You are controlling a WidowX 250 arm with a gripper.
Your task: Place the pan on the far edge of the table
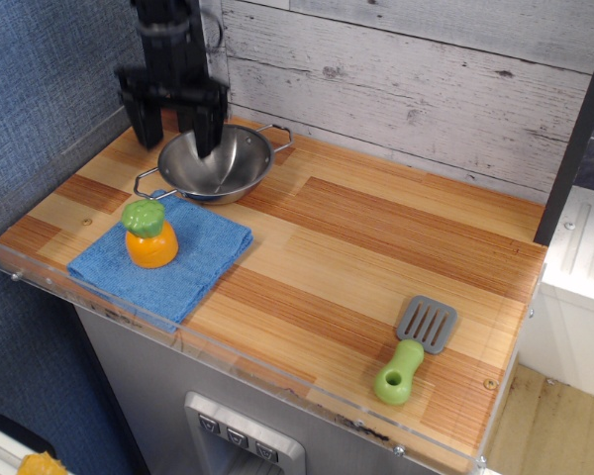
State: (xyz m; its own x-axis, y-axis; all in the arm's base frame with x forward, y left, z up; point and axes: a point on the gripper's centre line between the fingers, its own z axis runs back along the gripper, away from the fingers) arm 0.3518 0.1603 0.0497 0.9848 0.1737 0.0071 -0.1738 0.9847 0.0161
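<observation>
The shiny steel pan (230,163) with two wire loop handles sits flat on the wood plank table (376,237), at the far left near the back wall. My black gripper (173,121) hangs just above the pan's left rim. Its fingers (208,124) are spread wide and hold nothing; one fingertip overlaps the bowl in this view.
A blue cloth (163,255) lies at the front left with an orange toy with a green top (149,236) on it. A grey spatula with a green handle (414,348) lies at the front right. A clear acrylic rim (228,356) runs along the front edge.
</observation>
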